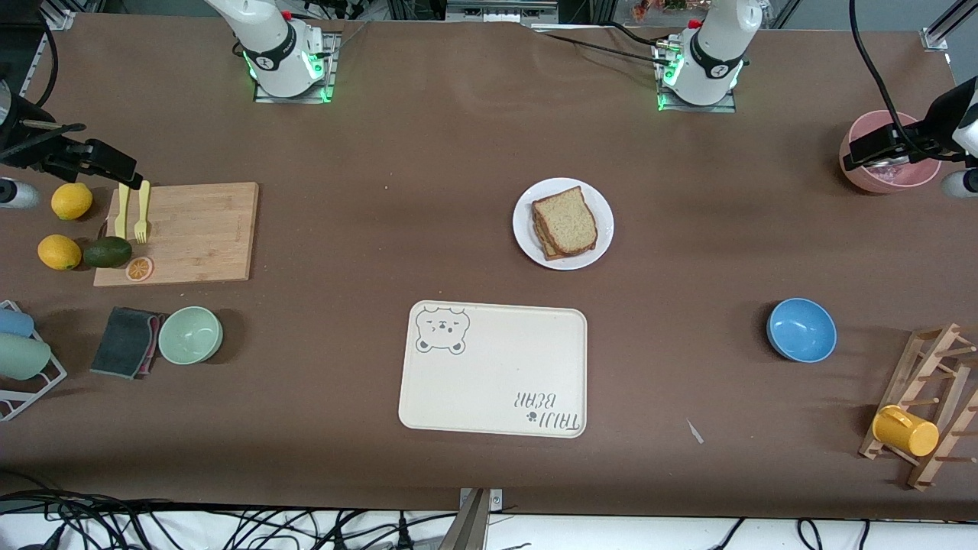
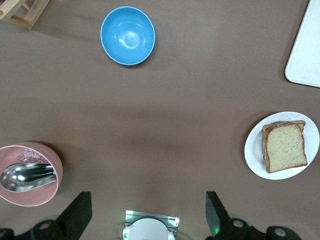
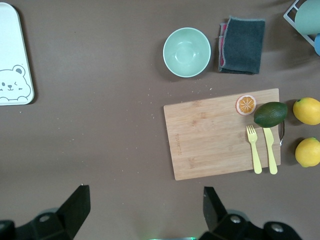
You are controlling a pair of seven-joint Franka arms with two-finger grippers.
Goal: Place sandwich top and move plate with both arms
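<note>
Sandwich top [image 1: 566, 220] sits stacked on plate [image 1: 597, 241]. Left end effector [image 2: 147, 212] and right end effector [image 3: 145, 210] hang wide open, empty. Only the left wrist view clearly shows the spoon [image 2: 25, 177] in the pink bowl [image 2: 42, 192]

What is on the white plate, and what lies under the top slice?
On the plate lies a stacked sandwich, its top slice of brown bread already in place. The edges of a lower slice show beneath. Any filling between them is covered.

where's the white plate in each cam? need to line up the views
Front view: plate mid-table, sandwich top on it, farther from the camera than the bear tray.
Left wrist view: plate at the frame's edge.
Right wrist view: not in it.
Shared landmark: the bear tray, in all three.
</note>
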